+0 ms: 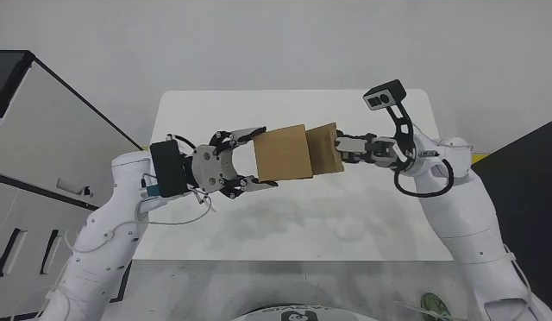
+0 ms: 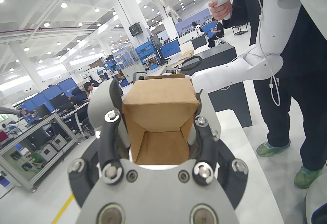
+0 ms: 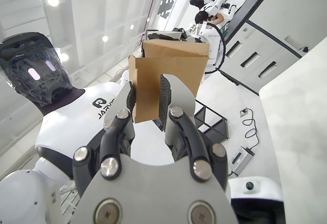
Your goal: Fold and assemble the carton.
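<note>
Carton (image 1: 285, 153) over table (image 1: 259, 230) centre, long axis running from left edge toward right edge. Left gripper (image 1: 259, 157) at carton's left end: one finger on far side, one on near side, both touching. Right gripper (image 1: 339, 151) at carton's right end, fingers pinching end flap (image 1: 323, 148) between them. Cabinet (image 1: 52, 122) beside table's left edge.
</note>
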You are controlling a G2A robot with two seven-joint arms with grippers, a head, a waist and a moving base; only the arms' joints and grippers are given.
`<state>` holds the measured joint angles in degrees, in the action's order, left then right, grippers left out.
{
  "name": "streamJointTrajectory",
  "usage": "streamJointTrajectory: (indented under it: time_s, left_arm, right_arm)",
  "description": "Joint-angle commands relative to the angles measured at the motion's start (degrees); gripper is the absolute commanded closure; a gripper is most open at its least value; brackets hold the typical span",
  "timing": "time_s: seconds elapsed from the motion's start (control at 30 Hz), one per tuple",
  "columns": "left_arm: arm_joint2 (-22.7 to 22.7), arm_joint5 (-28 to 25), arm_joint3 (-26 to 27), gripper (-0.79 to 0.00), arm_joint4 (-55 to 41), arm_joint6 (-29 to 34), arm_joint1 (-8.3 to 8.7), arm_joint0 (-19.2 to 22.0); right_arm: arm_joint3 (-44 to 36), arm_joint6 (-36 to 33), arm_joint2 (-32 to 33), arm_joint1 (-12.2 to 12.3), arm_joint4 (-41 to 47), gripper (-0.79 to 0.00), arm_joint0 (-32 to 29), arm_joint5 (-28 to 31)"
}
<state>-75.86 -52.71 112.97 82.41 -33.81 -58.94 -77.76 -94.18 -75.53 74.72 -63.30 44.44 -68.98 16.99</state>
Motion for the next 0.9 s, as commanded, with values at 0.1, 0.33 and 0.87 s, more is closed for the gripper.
streamJointTrajectory:
  time_s: [0.1, 0.33, 0.87]
  left_arm:
    - [-0.3, 0.3, 0.4, 0.0, 1.8, 0.3, 0.18, -0.2]
    - [-0.5, 0.4, 1.0, 0.0, 4.5, 0.6, 0.47, -0.3]
    - [-0.5, 0.6, 1.5, 0.0, 5.9, 0.2, 0.99, -0.8]
  right_arm:
    - [-0.5, 0.7, -0.1, 0.2, -2.6, -0.089, 0.2, -1.2]
    - [-1.1, 1.2, -0.6, 0.3, -5.7, -0.08, 0.6, -2.7]
    - [-1.6, 1.7, -1.7, 0.6, -7.6, -0.068, 0.9, -3.9]
